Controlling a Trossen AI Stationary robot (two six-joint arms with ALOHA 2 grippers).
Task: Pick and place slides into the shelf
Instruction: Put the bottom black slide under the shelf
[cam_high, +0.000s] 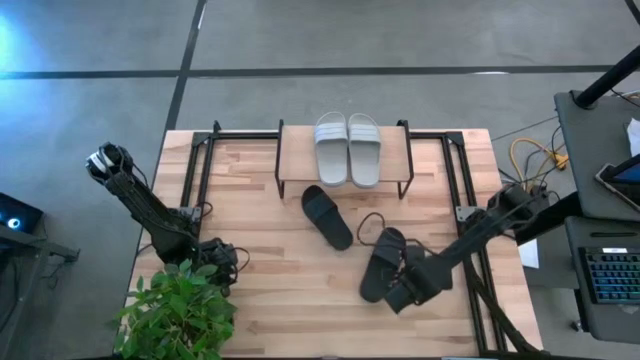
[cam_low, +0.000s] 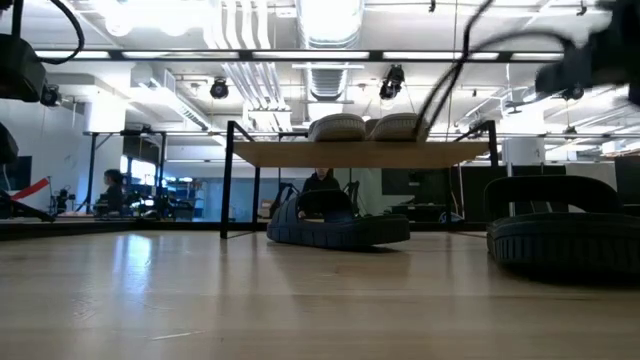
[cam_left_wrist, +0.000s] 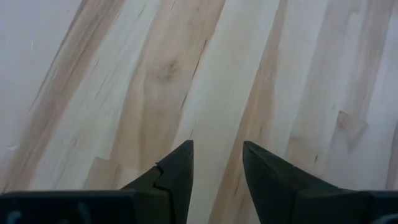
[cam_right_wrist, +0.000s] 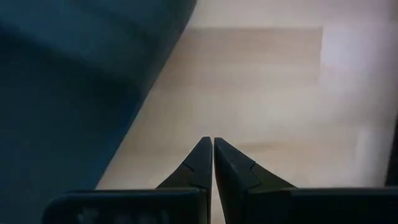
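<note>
High view: two grey slides (cam_high: 348, 148) on shelf (cam_high: 293, 158), upper centre; two black slides (cam_high: 328, 216), (cam_high: 381, 262) on table (cam_high: 280, 300). Wrist views only: right gripper (cam_right_wrist: 212, 152) closed empty beside a black slide; left gripper (cam_left_wrist: 217, 155) narrowly apart.

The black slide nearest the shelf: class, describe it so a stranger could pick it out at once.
Start at the shelf at the table's far edge, which carries the light grey pair on top. Just in front of it, on the tabletop, lies one black slide, angled diagonally. Unlike the other black slide, which lies beside the right gripper, this one lies alone, clear of both arms.
</note>
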